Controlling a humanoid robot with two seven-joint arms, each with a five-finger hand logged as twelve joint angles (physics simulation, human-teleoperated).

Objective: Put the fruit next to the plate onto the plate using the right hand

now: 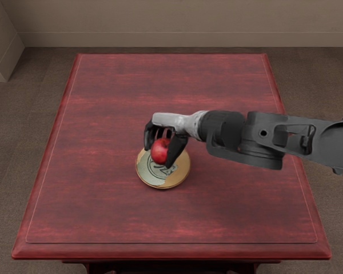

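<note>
One worktop (74,171) carries one plate (143,172). One red fruit (159,152) hangs over the plate's far half, grasped by the right hand (164,147), whose dark fingers curl around it. I cannot tell if it touches the plate. The arm reaches in from the right of the plate. To do this step well, I judge the hand should lower the fruit toward the plate's centre, let it settle, then loosen the fingers gently so it does not roll over the rim. No second fruit or hand shows.
</note>
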